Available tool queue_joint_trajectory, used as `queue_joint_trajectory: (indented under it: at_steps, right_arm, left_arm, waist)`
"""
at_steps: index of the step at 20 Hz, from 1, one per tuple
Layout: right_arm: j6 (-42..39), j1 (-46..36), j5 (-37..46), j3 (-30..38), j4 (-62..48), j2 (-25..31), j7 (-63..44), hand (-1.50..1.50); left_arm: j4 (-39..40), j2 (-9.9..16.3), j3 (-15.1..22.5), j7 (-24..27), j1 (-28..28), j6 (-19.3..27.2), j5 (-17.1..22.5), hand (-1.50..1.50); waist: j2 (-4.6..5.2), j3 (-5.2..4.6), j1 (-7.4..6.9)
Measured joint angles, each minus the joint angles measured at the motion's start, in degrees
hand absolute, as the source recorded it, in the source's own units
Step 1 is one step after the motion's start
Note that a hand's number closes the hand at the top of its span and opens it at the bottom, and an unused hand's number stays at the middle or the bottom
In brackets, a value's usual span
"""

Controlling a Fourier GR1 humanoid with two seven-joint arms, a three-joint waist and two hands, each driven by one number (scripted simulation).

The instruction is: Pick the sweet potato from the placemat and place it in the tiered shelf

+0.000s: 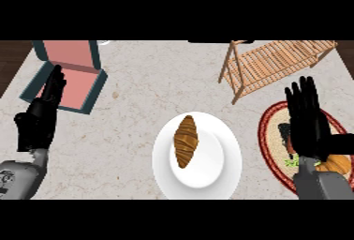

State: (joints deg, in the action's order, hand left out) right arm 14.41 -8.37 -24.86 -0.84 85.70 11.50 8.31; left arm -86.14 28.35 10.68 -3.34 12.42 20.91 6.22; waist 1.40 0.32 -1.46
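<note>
Sweet potato: we see its orange end on the placemat, beside our right wrist, behind the fingertips.
Right hand: over the placemat, fingers straight and spread, holding nothing.
Left hand: at the worktop's left edge, fingers straight, resting.
Tiered shelf: wooden, beyond the placemat, apart from our fingers.
Plate: white, centre, carrying a croissant.
Box: pink and teal, just beside our left hand.

Two grey, rounded forearms, one at seven o'clock, one at five, each ending in a glossy black hand: left hand, right hand.
</note>
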Motion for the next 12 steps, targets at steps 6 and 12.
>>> queue_joint_trajectory:
  at_steps: [6, 12]
  right_arm:
    - [-4.76, -5.34, 1.2, 4.07, -6.43, 8.78, -3.38, 1.5]
    - [-3.65, -7.35, -1.07, 13.3, -16.43, 12.52, -2.55, -1.5]
  left_arm:
    - [-3.28, -3.25, -1.96, -0.48, -2.65, 0.42, 1.99, 0.0]
    - [-6.04, -5.66, -2.88, -2.26, -4.86, -0.28, 4.89, 0.0]
  waist:
    - [-1.02, -0.24, 0.46]
    - [-1.17, -0.29, 0.76]
